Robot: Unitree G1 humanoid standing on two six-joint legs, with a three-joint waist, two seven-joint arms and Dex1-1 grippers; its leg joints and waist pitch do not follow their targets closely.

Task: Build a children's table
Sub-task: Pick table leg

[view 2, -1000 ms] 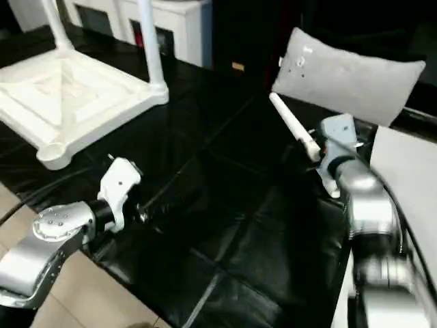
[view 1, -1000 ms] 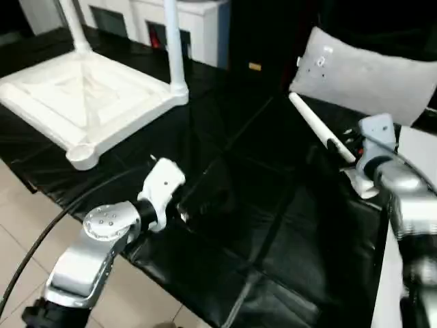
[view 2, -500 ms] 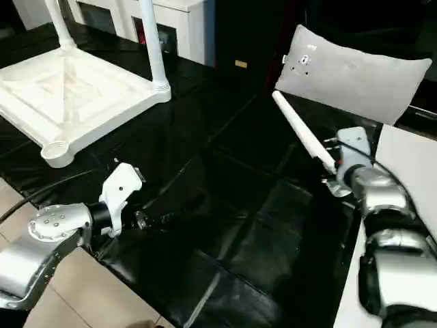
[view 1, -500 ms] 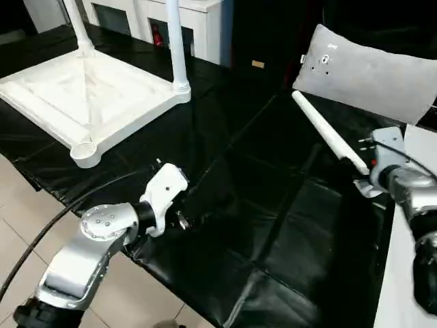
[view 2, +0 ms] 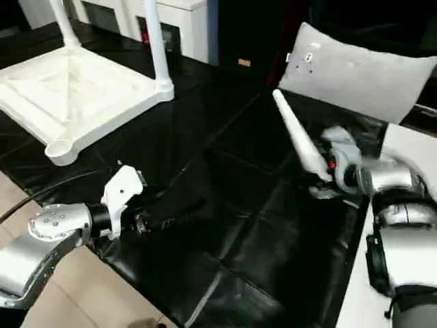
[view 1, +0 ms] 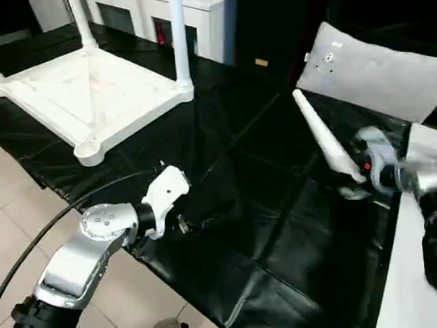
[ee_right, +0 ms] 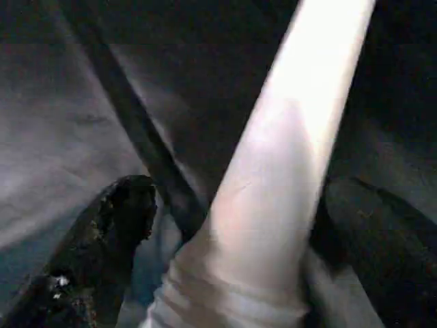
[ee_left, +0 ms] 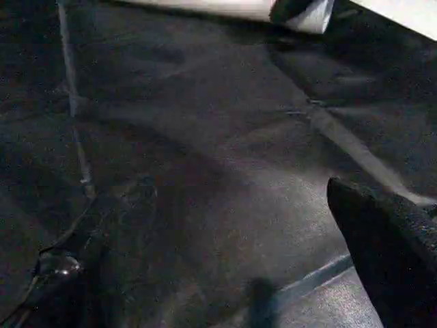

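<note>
1. The right pincer has its two black fingers spread wide, one on each side of a loose white leg; whether they press on it cannot be told.
2. That leg slants up and away from the pincer, its thin tip toward a grey cushion at the back.
3. The left pincer sits low at the near edge of the black-covered counter, fingers spread, with nothing between them.
4. A black cable runs from the left forearm down past the counter edge over the tiled floor.
5. The children's table lies upside down at the far left of the counter, ribbed underside up, two legs standing in its far sockets and the near corner socket open.
</note>
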